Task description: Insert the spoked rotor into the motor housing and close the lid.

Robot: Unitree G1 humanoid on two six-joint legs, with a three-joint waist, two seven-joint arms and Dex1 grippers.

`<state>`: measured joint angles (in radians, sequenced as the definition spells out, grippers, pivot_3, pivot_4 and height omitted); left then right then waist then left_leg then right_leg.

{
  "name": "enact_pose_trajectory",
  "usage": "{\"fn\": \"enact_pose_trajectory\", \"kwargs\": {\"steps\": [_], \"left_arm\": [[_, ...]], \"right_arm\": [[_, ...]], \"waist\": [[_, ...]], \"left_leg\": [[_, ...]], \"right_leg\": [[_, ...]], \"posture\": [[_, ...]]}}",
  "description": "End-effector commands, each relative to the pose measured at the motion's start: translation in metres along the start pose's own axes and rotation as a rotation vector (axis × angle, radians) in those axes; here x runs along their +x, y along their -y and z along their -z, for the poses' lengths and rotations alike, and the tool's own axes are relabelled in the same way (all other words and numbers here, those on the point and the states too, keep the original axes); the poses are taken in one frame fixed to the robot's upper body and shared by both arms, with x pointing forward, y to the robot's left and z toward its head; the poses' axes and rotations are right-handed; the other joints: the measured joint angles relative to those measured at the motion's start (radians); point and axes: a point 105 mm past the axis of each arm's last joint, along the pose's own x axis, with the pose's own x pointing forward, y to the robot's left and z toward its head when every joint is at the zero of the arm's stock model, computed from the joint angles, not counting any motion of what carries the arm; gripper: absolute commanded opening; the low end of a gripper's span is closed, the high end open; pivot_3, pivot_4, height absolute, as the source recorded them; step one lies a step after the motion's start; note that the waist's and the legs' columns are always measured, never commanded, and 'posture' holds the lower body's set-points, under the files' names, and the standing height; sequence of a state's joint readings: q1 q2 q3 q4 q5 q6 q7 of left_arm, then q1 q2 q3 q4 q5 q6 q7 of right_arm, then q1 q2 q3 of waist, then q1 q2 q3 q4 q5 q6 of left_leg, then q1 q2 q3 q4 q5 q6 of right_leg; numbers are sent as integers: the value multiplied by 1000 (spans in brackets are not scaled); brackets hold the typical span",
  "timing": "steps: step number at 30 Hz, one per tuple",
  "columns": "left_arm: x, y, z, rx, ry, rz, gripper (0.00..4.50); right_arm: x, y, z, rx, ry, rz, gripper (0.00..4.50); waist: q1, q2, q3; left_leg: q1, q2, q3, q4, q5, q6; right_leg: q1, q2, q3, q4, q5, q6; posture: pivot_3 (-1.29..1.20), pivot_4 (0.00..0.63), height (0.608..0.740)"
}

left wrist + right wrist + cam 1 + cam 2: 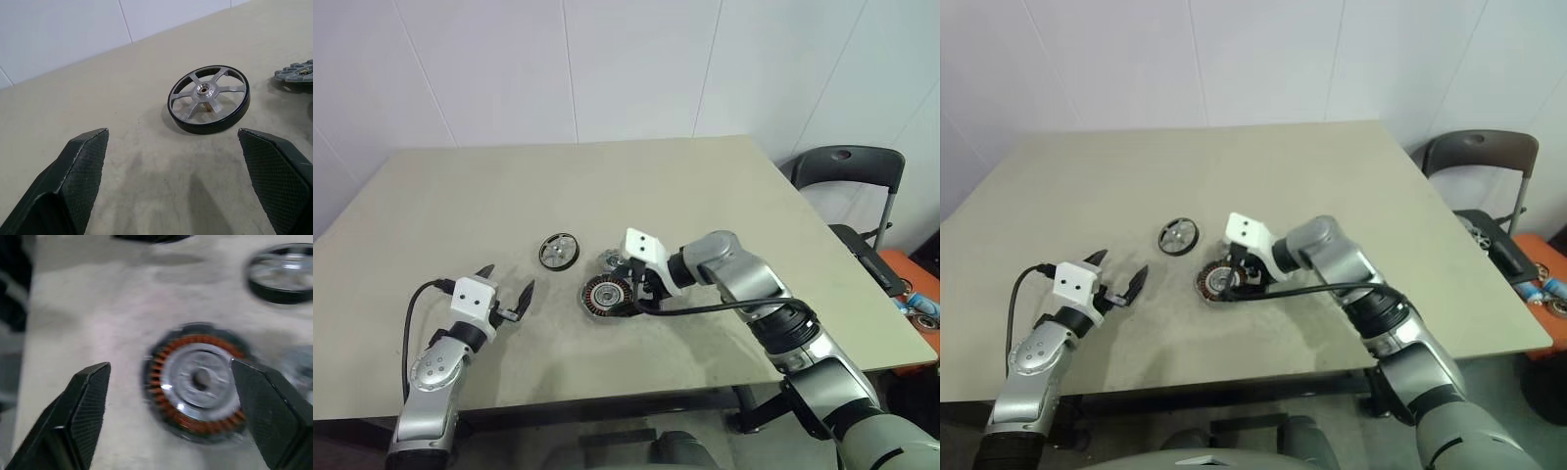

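Two grippers show, one on each arm. Right gripper point(641, 294) points down and toward the robot's left, its two black fingers point(83, 406) spread apart and holding nothing; in the right wrist view the pads stand on either side of the motor housing point(198, 382) without a clear touch. That arm reaches in from the right with the forearm angled across the table point(460, 206) and the wrist bent so the white camera block sits above the housing. Left gripper point(506, 296) points level and forward, jaws wide apart and empty, hovering low over the table's near left part, well apart from all three parts; its forearm rises straight from the near edge.

One motor housing lies flat on the table just under the right gripper, its ring of copper-coloured windings facing up around a silver centre. One spoked rotor point(559, 251) lies flat and alone beyond and to the left of the housing, near it but not touching, black rim around pale spokes and a small hub. One lid point(610, 259), grey with a notched edge, lies just behind the housing, partly hidden by the right gripper. One dark chair point(847, 166) stands past the table's far right corner.
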<state>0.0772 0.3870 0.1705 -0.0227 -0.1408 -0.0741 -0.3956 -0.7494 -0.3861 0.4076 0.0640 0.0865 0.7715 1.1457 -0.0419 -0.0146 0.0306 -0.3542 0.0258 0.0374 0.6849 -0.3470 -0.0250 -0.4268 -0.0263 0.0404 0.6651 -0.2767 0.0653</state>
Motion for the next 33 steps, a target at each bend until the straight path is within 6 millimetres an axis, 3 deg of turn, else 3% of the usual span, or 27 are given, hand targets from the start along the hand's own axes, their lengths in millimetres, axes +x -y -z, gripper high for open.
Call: {"fn": "enact_pose_trajectory", "kwargs": {"steps": [1, 9, 16, 23, 33], "left_arm": [[3, 1, -10, 17, 37, 10, 4500], [-2, 10, -11, -11, 39, 32, 4500], [-3, 18, -12, -33, 40, 60, 4500], [1, 19, -15, -30, 46, 71, 4500], [3, 15, -19, -22, 52, 71, 4500]], "right_arm": [[-24, 38, 7, 47, 24, 189, 3955], [-63, 89, 34, 148, 75, 501, 3955], [-80, 110, 68, 220, 69, 682, 3955], [-67, 109, 101, 286, 30, 717, 3955], [-52, 110, 109, 313, 34, 719, 3955]], "waist": [[0, 0, 0], [-2, 0, 0], [-1, 0, 0], [-3, 0, 0], [-7, 1, -2]], "left_leg": [[0, 0, 0, 0, 0, 0], [0, 0, 0, 0, 0, 0], [0, 0, 1, 0, 0, 0], [1, 0, 1, 0, 0, 0], [9, 1, 3, 0, 0, 0]], "right_leg": [[0, 0, 0, 0, 0, 0], [0, 0, 0, 0, 0, 0], [0, 0, 1, 0, 0, 0], [0, 0, 2, 0, 0, 0], [8, 2, 3, 1, 0, 0]], "posture": [[0, 0, 740], [0, 0, 740], [0, 0, 740], [0, 0, 740], [0, 0, 740]]}}
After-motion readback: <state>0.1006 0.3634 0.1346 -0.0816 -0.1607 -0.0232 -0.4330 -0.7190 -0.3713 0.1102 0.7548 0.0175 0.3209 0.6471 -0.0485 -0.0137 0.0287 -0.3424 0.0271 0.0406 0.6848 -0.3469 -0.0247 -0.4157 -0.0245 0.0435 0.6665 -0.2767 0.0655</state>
